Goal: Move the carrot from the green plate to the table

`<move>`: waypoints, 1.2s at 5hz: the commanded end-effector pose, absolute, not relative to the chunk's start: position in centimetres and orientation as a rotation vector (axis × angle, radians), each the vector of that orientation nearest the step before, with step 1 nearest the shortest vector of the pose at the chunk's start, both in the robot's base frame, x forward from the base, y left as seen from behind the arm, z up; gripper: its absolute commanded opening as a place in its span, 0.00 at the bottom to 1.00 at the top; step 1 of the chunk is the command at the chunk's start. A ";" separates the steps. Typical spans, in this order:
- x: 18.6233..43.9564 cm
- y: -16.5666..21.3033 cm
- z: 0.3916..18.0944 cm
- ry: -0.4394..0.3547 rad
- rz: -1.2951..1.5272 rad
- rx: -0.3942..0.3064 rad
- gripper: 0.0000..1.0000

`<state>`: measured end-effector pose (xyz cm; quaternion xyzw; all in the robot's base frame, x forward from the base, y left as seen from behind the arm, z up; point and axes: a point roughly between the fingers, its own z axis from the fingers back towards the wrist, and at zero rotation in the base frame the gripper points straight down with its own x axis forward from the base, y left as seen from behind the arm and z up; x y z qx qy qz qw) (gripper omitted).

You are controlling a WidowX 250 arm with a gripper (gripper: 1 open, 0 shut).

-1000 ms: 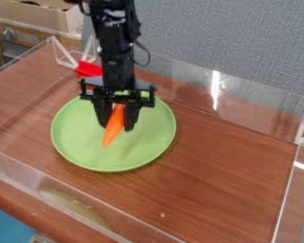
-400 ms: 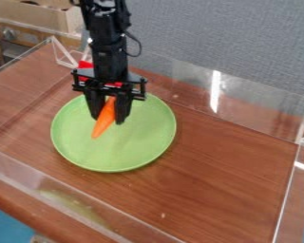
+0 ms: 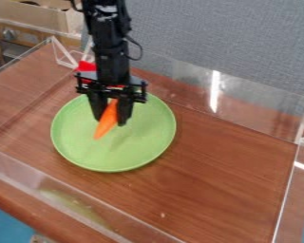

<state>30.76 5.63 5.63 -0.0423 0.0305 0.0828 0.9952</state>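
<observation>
Evidently, the pincer point(image 3: 110, 112) was clamped on the carrot point(image 3: 105, 121), its black fingers standing on both sides of the carrot's upper part. The carrot slanted, its orange tapered end pointing down toward the near left edge of the green plate point(image 3: 142, 152). It showed in front of the left half of the plate, nearer the far rim than the near one; whether its tip touched the plate could not be told. The black arm point(image 3: 110, 43) rose from the pincer past the top edge of the view.

The plate lay flat on the bench point(image 3: 224, 180), toward its left side, with bare wood-grain stretching from the plate's right rim to the bench's right edge. Just beyond the plate's far left rim, partly hidden behind the arm, was a red block point(image 3: 86, 67), near the far left corner of the bench. Low clear walls point(image 3: 243, 95) bordered the bench along its far, right and near edges. Past the far left corner stood a light wooden box point(image 3: 34, 14), and behind the far wall rose a grey speckled backdrop point(image 3: 231, 43).
</observation>
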 end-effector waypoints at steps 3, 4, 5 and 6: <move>32.1 9.3 10.6 -0.032 0.158 -0.118 0.00; 31.8 12.1 10.7 -0.046 0.182 -0.116 0.00; 31.3 14.9 10.4 -0.032 0.220 -0.103 0.00; 31.0 16.3 9.5 -0.008 0.221 -0.089 0.00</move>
